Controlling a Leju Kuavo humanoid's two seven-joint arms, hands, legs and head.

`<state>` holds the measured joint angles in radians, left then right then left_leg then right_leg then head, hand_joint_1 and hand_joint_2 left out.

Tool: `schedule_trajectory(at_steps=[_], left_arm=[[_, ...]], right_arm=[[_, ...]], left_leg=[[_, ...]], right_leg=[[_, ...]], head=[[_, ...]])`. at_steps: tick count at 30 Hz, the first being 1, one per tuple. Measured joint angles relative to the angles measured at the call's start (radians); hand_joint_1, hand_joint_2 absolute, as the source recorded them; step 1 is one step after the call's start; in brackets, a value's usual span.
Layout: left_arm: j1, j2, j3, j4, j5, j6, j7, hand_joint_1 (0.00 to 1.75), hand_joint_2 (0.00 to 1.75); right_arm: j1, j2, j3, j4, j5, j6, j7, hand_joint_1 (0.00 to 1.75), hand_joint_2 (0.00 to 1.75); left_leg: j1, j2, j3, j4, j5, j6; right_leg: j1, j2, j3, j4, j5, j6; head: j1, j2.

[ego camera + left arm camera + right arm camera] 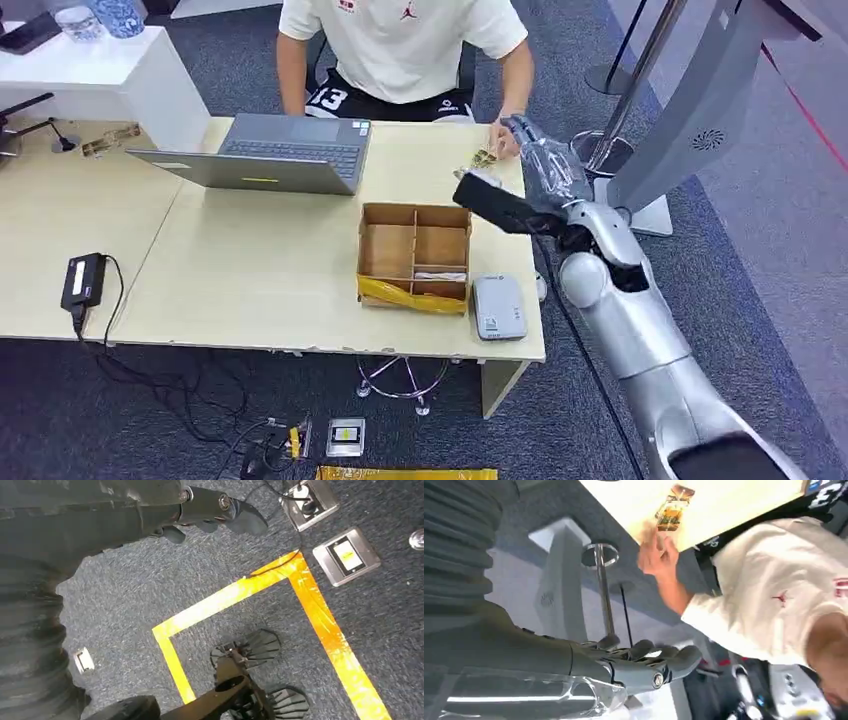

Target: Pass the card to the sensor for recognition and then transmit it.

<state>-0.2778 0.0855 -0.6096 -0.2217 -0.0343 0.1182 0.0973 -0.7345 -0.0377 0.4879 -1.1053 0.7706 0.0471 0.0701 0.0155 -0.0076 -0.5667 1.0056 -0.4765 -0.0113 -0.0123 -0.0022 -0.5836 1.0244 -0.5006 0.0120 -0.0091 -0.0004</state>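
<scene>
The card lies near the table's far right edge, pinched by a person's hand. In the right wrist view the same card shows yellow and brown print under the person's fingers. My right hand hovers just right of the card with its fingers stretched out and nothing in them. The grey sensor sits at the table's near right edge, well short of the hand. My left hand hangs over the carpet, holding nothing.
A divided cardboard box stands left of the sensor. An open laptop faces the seated person. A black power brick and its cable lie at the near left. A grey stand rises right of the table.
</scene>
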Motion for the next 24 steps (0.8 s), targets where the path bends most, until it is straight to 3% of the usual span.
schedule_trajectory(at_steps=[3, 9, 19, 24], left_arm=[[0.002, 0.002, 0.0, 0.0, 0.003, 0.008, 0.002, 0.0, 1.75], [0.01, 0.003, -0.001, 0.0, 0.017, 0.019, 0.008, 0.0, 1.75], [0.014, 0.008, -0.001, 0.0, 0.034, 0.021, 0.008, 0.0, 1.75], [0.015, 0.008, -0.002, 0.0, 0.034, 0.026, 0.008, 0.0, 1.75]], right_arm=[[0.096, -0.014, 0.02, -0.148, -0.024, 0.118, 0.026, 0.0, 1.75], [0.213, -0.065, 0.071, -0.294, -0.016, 0.176, 0.016, 0.0, 1.75], [0.242, -0.081, 0.126, -0.327, 0.0, 0.188, -0.004, 0.0, 1.75], [0.248, -0.072, 0.146, -0.305, 0.029, 0.113, -0.045, 0.0, 1.75]], left_leg=[[0.0, 0.003, 0.002, 0.0, -0.001, 0.0], [0.0, 0.005, 0.001, 0.0, -0.001, 0.0], [0.0, 0.004, 0.001, 0.0, -0.001, 0.0], [0.0, 0.004, 0.0, 0.0, -0.001, 0.0]], right_leg=[[0.0, 0.003, 0.0, 0.0, 0.0, 0.0], [0.0, 0.003, 0.0, 0.0, 0.0, 0.0], [0.0, 0.003, 0.0, 0.0, 0.0, 0.0], [0.0, 0.003, 0.0, 0.0, 0.0, 0.0]], head=[[0.0, 0.0], [0.0, 0.0], [0.0, 0.0], [0.0, 0.0]])
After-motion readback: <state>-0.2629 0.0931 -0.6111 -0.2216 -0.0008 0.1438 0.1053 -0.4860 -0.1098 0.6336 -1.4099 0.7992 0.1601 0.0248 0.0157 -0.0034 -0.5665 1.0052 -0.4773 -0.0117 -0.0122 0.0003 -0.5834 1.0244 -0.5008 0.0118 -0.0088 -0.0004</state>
